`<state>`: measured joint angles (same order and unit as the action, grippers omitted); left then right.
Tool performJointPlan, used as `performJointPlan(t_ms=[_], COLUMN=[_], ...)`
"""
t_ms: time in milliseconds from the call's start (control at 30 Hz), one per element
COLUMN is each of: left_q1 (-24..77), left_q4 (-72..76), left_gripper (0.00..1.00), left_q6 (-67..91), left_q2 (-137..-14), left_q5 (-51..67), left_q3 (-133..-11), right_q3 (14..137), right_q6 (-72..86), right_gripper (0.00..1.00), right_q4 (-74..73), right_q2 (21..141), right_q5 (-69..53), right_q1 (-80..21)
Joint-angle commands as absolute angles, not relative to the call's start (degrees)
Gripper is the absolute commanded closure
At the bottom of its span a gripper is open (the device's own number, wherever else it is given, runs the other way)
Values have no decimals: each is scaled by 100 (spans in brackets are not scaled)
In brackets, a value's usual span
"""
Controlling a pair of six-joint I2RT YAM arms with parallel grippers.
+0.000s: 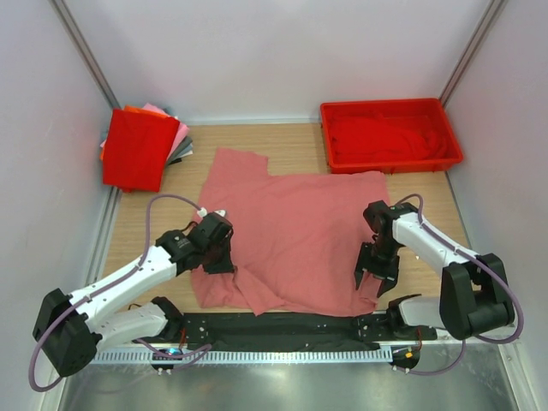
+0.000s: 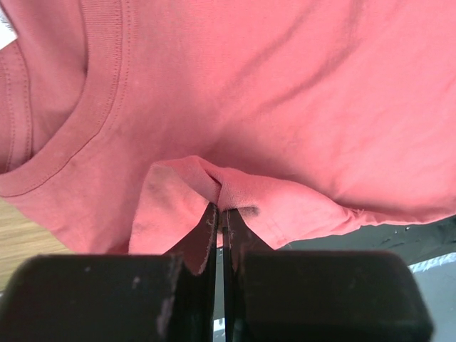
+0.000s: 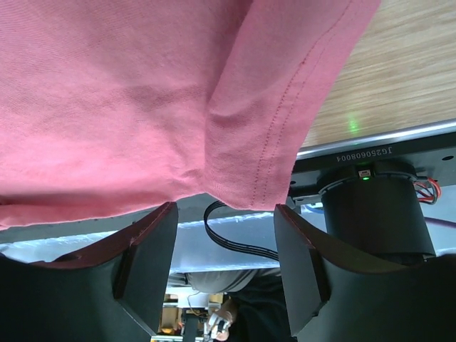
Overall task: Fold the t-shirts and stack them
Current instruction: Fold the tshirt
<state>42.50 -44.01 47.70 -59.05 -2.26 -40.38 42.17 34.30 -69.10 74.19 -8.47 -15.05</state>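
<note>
A dusty salmon-pink t-shirt [image 1: 291, 231] lies spread on the table between my arms. My left gripper [image 1: 221, 261] is shut on a pinched fold of its near left edge; the left wrist view shows the cloth [image 2: 285, 107] bunched at the fingertips [image 2: 211, 214], with the collar at the left. My right gripper [image 1: 377, 278] is open at the shirt's near right corner; the right wrist view shows the hemmed corner [image 3: 271, 142] hanging just above the gap between the fingers [image 3: 153, 242]. A stack of folded tees, bright red on top [image 1: 135, 147], sits at the back left.
A rigid red plastic tray [image 1: 390, 107] with red cloth inside stands at the back right. A black strip and metal rail [image 1: 282, 330] run along the table's near edge by the arm bases. White walls close in the left and right sides.
</note>
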Motion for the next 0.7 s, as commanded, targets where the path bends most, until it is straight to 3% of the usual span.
performJointPlan(t_ms=[0, 100, 600, 667], left_q1=[4210, 4192, 4061, 4061], left_q4=[-4122, -4105, -3955, -3938], left_gripper=[100, 100, 100, 100], left_q6=[4623, 4606, 4570, 4579], left_q2=[-5950, -5968, -6091, -6108], left_q5=[-26, -35, 176, 185], left_q3=[-4298, -4307, -4166, -4149], right_q3=[4211, 3588, 3533, 3586], right_q6=[3419, 3752, 3823, 3797], right_gripper=[38, 38, 56, 69], right_q4=[-6864, -6505, -6179, -6144], right_q2=[7462, 7366, 7295, 7304], right_q5=[-1010, -1739, -1195, -1143], right_q1=[-1573, -1573, -1547, -1503])
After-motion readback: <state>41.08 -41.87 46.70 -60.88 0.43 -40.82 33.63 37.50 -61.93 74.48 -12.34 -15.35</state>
